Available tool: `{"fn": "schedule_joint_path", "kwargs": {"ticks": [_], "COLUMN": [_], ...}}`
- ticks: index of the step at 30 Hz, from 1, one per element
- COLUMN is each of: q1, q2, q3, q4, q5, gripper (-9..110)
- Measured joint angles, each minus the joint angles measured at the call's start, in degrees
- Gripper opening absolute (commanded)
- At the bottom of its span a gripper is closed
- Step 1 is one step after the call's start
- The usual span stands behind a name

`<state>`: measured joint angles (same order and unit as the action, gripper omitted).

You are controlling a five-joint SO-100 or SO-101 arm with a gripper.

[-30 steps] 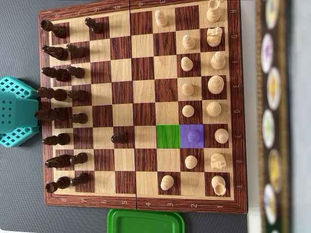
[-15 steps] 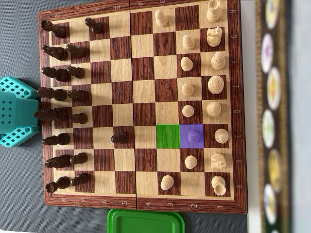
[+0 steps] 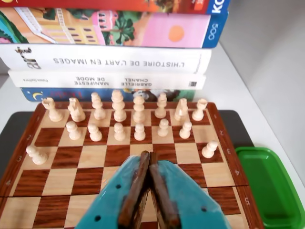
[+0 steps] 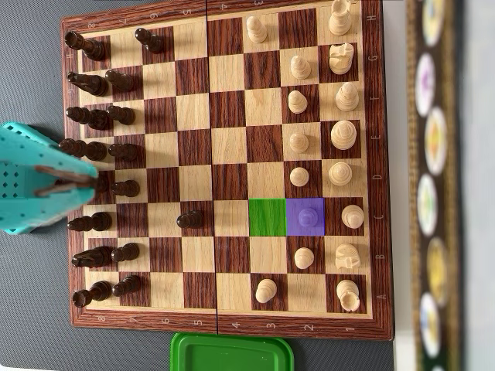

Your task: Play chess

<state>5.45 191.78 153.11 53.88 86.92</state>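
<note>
While over dark pieces (image 4: pixel 97 151) at chessboard (image 4: pixel 224 321) edge, claw (image 4: pixel 87 181) pressed closed, seemingly holding nothing.

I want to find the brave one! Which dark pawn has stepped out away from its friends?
The dark pawn alone mid-board, level with the green square. Most of the other dark pawns stay lined up by the board's left edge in the overhead view.
</note>
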Motion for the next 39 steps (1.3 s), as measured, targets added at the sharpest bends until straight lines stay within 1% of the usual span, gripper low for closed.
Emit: {"fn": "schedule_joint_path", "kwargs": {"ticks": [25, 31, 39], "q1": [0.1, 0.1, 0.1], "q2": [-1.2, -11.6, -27.3], "q3": [0.0, -1.1, -9.1], "q4": [1.5, 1.5, 1.5], "q5": [0.0, 0.0, 0.0], "gripper": [0, 0, 0]}}
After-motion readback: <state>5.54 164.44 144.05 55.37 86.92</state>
